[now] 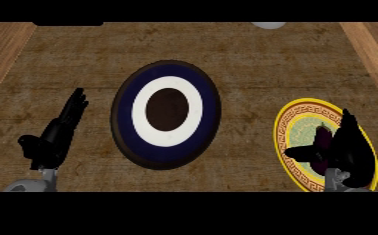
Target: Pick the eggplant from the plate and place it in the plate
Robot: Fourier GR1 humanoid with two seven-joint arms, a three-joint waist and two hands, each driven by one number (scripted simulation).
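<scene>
— Where is the eggplant point(322, 144) right now?

— At the lower right of the frame, on the yellow-rimmed plate point(289, 116). I see only a dark purple patch of it, between the thumb and the fingers of my right robot hand point(347, 146). The rest is hidden behind that hand.

— So is your right robot hand grasping it?

— It is over the plate, fingers pointing toward the top of the frame and thumb stretched out to the left across the eggplant. The fingers look fairly straight. I cannot tell whether they close on the eggplant or only lie against it, because the hand covers the spot where they would meet.

— And the plate itself?

— It has a yellow rim, an orange patterned band inside that and a pale centre. It lies flat on the bench point(280, 59), close to the frame's right edge.

— What else is around?

— In the middle of the frame lies a second plate point(166, 114), well apart from the first. It has a dark brown rim, a navy band, a white ring and a dark brown centre, with nothing on it.

— Your other robot hand?

— My left robot hand point(55, 136) is at the lower left, released, fingers straight and pointing up the frame, thumb out to the left. It is apart from both plates.

— Anything further up?

— A pale rounded thing point(267, 24) shows at the top edge, right of centre, mostly cut off.
</scene>
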